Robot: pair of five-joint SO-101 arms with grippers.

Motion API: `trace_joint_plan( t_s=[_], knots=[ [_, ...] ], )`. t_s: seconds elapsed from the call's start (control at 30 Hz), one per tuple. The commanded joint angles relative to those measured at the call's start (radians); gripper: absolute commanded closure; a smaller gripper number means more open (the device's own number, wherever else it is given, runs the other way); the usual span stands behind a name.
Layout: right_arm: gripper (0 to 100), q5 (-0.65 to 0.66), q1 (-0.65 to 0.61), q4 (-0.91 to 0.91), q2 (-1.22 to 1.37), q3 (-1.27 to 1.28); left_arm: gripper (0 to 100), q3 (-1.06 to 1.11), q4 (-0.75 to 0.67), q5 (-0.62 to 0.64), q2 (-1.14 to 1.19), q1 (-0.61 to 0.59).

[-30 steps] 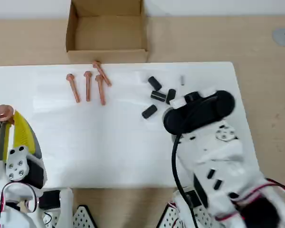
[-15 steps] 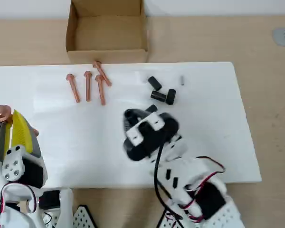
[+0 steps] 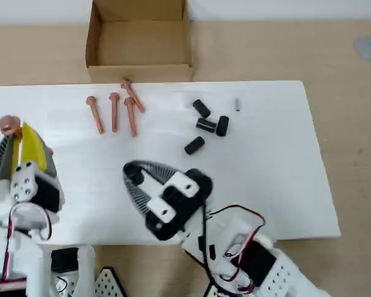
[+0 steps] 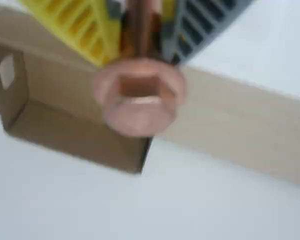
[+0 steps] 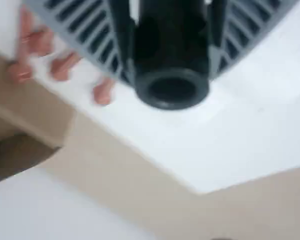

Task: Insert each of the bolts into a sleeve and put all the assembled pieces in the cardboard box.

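Bolts sit in two places. Four loose bolts (image 3: 114, 112) rest on the white mat (image 3: 272, 173) just in front of the cardboard box (image 3: 139, 73), three roughly side by side and one slanting behind them. A fifth, the held bolt (image 4: 140, 95), is pinched by its shank in the left gripper (image 3: 10, 135). We see that arm at the mat's left edge, wrist raised, its yellow finger (image 3: 31, 151) and grey finger reaching toward the far side. The bolt's hexagonal head juts past the fingertips, with the box beyond it. The right gripper (image 5: 172, 35) is clamped on the held sleeve (image 5: 172, 70), a black tube whose open bore points outward past the fingertips. In the high view we find that arm folded low over the near middle of the mat, its gripper swung toward the left arm, the two grippers well apart. Four loose sleeves (image 3: 205, 125) lie clustered on the mat to the right of the loose bolts, apart from both arms.
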Motion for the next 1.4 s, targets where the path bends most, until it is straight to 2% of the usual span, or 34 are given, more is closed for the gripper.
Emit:
trace_joint_plan(
  t_s=[0.0, 0.07, 0.17, 0.4, 0.73, 0.83, 1.13, 1.37],
  knots=[
    [98.8, -0.025, -0.074, -0.031, -0.018, 0.025, 99, 0.032, -0.104, 0.005, 0.002, 0.012],
    [98.8, -0.080, -0.093, -0.031, -0.018, 0.039, 99, 0.041, -0.120, 0.005, 0.002, 0.029],
    [98.8, -0.138, -0.105, -0.031, -0.010, 0.039, 99, 0.069, -0.114, 0.005, 0.002, 0.135],
    [98.8, -0.147, -0.105, -0.031, -0.016, 0.041, 99, 0.146, -0.046, 0.005, 0.001, 0.408],
    [98.8, -0.147, -0.104, -0.031, -0.018, 0.073, 99, 0.193, -0.043, 0.005, 0.001, 0.555],
    [98.8, -0.147, -0.101, -0.031, -0.018, 0.073, 99, 0.192, -0.035, 0.005, -0.001, 0.574],
    [98.8, -0.147, -0.099, -0.031, -0.018, 0.074, 99, 0.138, 0.120, -0.002, -0.111, 0.566],
    [98.8, -0.147, -0.099, -0.031, -0.012, 0.074, 99, 0.147, 0.121, -0.002, -0.168, 0.565]
  ],
)
